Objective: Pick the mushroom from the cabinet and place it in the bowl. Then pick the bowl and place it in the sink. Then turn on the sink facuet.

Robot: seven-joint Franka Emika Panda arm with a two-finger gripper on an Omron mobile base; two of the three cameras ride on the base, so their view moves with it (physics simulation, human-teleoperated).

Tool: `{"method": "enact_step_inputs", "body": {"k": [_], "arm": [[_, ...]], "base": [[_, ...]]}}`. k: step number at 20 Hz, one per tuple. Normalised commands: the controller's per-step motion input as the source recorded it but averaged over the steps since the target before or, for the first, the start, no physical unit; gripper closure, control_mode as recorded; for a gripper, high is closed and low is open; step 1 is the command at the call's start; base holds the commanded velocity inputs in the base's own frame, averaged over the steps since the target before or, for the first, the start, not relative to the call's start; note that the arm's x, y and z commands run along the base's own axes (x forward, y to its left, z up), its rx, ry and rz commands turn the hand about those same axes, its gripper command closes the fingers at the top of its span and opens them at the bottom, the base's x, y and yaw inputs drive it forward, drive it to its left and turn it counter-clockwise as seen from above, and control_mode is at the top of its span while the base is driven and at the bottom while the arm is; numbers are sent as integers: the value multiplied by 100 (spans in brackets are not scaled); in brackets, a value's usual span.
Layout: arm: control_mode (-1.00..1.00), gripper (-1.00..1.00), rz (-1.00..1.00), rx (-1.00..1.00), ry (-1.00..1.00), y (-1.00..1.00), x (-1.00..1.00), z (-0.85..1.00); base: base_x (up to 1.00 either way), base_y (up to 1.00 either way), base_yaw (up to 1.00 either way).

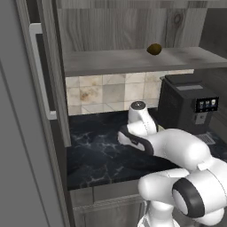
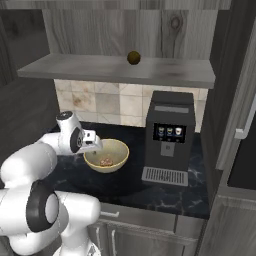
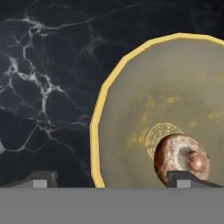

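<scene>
The mushroom lies in the bowl. The gripper hangs open, straddling the bowl's rim. Next, I judge: pinch that rim and lift.

Soft, even, rendered light with faint shadows under the shelf, a dim black marble tabletop, slight gloss inside the bowl, and coarse, pixelated edges throughout.

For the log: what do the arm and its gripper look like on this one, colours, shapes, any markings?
The arm is built of glossy white, rounded segments with dark grey to black bands at the joints, and a grey disc caps the wrist end. No cables or markings show. The gripper has two small dark grey, blocky fingertips, each with a lighter grey patch, seen at the bottom of the hand view.
</scene>
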Motion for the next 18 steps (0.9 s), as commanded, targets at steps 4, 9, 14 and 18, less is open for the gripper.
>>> {"method": "enact_step_inputs", "body": {"k": [4, 9, 14, 18], "arm": [[-100, -100, 5, -12, 13, -1, 0, -52], [-100, -100, 3, -7, 6, -8, 0, -45], [-100, 100, 0, 0, 0, -30, -1, -11], [-100, 100, 0, 0, 0, -39, -9, -2]], "base": [[0, 0, 0], [0, 0, 0], [0, 0, 0], [0, 0, 0]]}}
